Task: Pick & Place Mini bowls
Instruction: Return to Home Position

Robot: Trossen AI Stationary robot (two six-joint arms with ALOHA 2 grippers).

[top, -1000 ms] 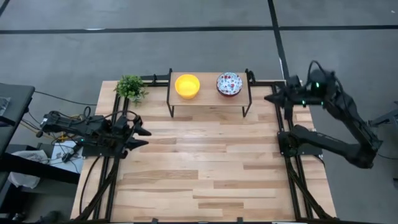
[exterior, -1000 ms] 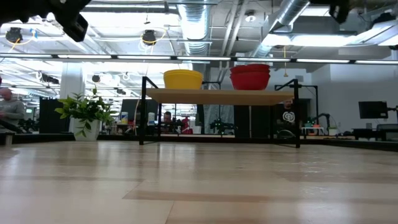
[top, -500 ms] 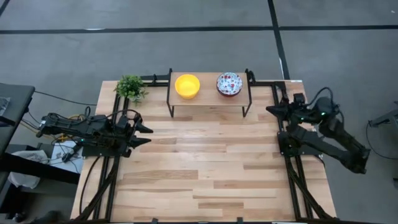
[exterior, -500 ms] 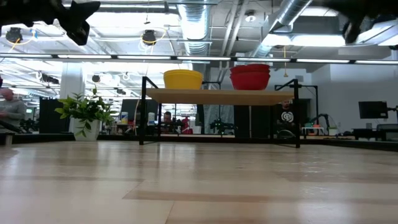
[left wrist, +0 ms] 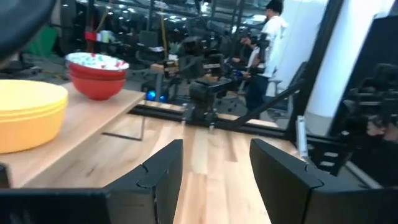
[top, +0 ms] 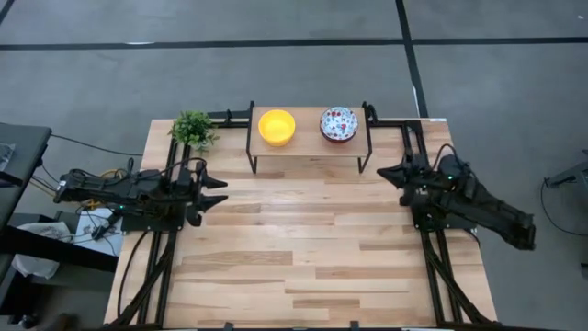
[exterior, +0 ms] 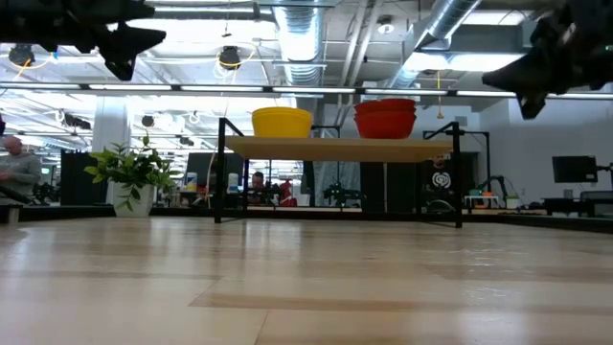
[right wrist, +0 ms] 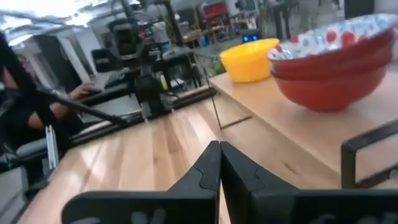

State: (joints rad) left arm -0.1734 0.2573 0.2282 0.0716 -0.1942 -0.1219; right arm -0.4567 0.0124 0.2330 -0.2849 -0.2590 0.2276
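On a small wooden shelf (top: 308,142) with black legs, at the table's far middle, stand the mini bowls: a yellow stack (top: 277,127) on its left and a stack with floral insides and red outsides (top: 338,124) on its right. Each stack rests by its base on the shelf top. My left gripper (top: 219,191) hovers open and level at the table's left edge, pointing across the table. My right gripper (top: 384,172) hovers shut and level at the right edge, near the shelf's right leg. The left wrist view shows open fingers (left wrist: 214,165), the right wrist view shut ones (right wrist: 219,165).
A small green plant (top: 193,129) stands at the far left corner, left of the shelf. Black frame rails (top: 432,248) run along the table's left and right sides. Bare wooden tabletop (top: 303,239) stretches between the two arms. A person (left wrist: 270,37) stands in the room beyond.
My right arm has folded and sunk from high above the far right corner to a low, level pose beside the shelf, its gripper staying shut. My left gripper has swung a little toward the far edge and stays open. The bowls have not moved.
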